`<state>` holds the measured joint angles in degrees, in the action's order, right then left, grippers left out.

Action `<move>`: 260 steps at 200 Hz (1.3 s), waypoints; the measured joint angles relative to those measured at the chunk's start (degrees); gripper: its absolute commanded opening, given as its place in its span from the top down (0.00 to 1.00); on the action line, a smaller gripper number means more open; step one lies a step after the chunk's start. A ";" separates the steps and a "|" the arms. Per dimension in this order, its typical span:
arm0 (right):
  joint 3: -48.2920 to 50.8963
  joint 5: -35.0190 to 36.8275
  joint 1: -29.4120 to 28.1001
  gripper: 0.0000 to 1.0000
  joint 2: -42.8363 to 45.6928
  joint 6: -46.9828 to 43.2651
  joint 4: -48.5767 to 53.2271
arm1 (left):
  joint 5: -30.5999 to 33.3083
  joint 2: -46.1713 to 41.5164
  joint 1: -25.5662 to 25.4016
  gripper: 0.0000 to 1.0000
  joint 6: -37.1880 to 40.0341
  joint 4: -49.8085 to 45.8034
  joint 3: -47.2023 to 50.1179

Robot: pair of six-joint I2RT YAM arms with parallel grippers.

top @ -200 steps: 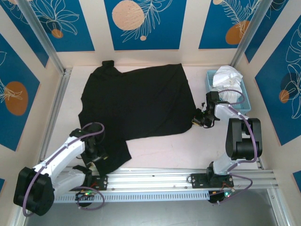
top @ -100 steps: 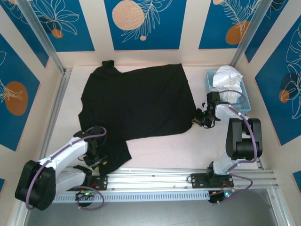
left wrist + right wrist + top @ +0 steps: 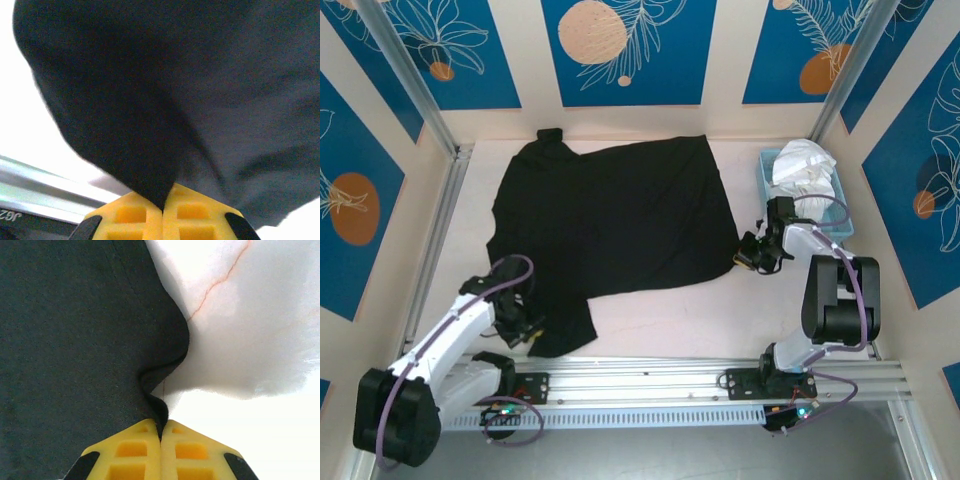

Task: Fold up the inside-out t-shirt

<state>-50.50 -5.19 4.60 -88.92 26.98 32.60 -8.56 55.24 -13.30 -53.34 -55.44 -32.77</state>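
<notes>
Gripping: left pincer [image 3: 162,202] newly clamped on t-shirt [image 3: 610,220] edge just ahead; right pincer [image 3: 161,432] likewise clamped on hem; fold seems ready.

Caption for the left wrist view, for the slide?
Left gripper shut on a fold of the black t-shirt, beside the metal rail.

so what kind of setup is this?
Probably a robot data-collection cell, not a home: patterned blue wall panels box in a table, left arm and right arm stand on an aluminium rail, black t-shirt spread out.
</notes>
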 measured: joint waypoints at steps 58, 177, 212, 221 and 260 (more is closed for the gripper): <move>-4.20 -3.10 0.85 0.98 0.63 0.02 1.20 | -0.46 -3.37 12.48 1.00 8.46 0.81 -12.44; -18.18 -4.04 -0.39 0.97 -6.27 0.00 3.26 | -9.07 5.68 26.34 1.00 17.53 11.50 -23.06; -23.91 -3.67 -1.64 0.97 -11.34 0.00 3.26 | -9.11 11.56 26.40 1.00 17.53 16.24 -24.26; -25.42 -3.56 -1.99 0.97 -12.55 0.02 3.56 | -9.01 12.74 26.43 1.00 17.51 17.42 -24.72; -33.38 -2.32 -2.91 0.97 -18.99 0.02 4.46 | -8.59 21.38 26.43 1.00 17.20 22.51 -29.77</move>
<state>-83.88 -7.51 1.69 -107.92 27.00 37.06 -17.15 76.62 13.13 -36.14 -32.93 -62.54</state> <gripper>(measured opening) 0.061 0.045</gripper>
